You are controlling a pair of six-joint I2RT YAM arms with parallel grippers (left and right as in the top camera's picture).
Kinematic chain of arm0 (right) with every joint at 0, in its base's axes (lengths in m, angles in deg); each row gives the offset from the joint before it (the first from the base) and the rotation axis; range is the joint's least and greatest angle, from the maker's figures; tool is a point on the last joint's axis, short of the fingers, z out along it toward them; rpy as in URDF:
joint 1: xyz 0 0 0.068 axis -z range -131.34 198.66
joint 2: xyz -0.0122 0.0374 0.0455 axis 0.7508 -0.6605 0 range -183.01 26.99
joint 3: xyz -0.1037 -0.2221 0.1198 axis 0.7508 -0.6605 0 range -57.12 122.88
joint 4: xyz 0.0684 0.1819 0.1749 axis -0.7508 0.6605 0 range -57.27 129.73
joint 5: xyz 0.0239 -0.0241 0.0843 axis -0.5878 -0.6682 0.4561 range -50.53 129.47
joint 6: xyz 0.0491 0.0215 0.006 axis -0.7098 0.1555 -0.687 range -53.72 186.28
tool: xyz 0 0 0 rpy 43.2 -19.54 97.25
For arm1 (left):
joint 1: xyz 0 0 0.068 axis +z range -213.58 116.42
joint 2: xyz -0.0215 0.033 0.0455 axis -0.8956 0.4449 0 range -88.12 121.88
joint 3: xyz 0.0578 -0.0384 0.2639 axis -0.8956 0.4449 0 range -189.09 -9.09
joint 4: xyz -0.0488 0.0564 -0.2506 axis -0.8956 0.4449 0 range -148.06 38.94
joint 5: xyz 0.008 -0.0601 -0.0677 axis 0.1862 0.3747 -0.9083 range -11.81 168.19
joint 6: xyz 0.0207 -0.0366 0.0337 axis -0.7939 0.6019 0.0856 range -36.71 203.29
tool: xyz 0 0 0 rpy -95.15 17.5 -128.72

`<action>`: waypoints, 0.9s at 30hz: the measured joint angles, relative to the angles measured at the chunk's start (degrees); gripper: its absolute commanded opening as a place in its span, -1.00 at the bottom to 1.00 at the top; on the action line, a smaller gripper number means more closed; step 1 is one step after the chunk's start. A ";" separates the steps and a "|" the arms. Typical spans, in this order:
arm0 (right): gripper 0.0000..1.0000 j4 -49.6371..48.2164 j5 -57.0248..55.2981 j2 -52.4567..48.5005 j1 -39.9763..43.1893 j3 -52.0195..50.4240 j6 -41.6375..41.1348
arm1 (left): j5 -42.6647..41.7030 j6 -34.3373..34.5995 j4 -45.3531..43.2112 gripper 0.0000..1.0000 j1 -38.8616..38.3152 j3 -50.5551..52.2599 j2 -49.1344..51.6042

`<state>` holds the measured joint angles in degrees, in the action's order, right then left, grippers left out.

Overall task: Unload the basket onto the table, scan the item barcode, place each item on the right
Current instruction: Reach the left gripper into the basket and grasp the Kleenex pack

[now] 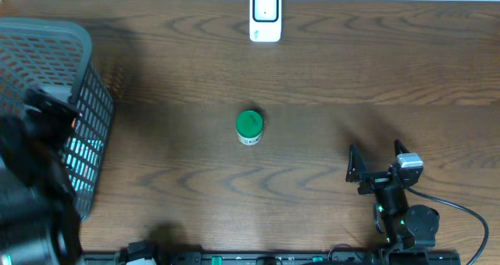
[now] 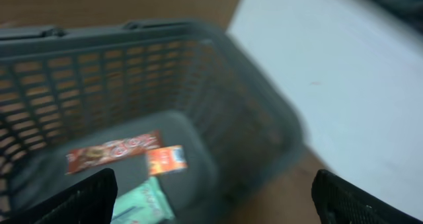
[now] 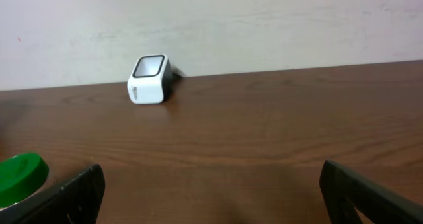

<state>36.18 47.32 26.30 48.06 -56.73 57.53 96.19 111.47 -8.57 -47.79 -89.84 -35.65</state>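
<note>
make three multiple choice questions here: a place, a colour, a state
1. Where on the table is the white scanner? A at the far edge, middle; B at the near edge; C at the left end.
2. What colour is the lid of the jar? A red; B green; C blue.
3. How is the right gripper? A shut on the jar; B open and empty; C shut and empty.
Answers: A, it sits by the wall; B, the overhead view shows a green top; B, its fingers stand wide apart, nothing between.
</note>
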 measured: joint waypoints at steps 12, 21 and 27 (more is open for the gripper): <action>0.99 -0.02 0.00 0.00 0.00 0.00 0.02 | -12.59 -3.85 -0.92 0.89 17.00 -10.14 37.62; 0.99 0.00 0.00 0.00 0.00 0.00 0.00 | -14.16 -4.87 -1.51 0.89 17.05 -10.78 57.99; 0.99 0.00 0.00 0.00 0.00 0.00 0.02 | -15.30 -4.87 -4.48 0.89 17.05 -10.78 64.17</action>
<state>36.18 47.32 26.30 48.06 -56.73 57.55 80.89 106.60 -13.05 -30.74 -100.61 28.52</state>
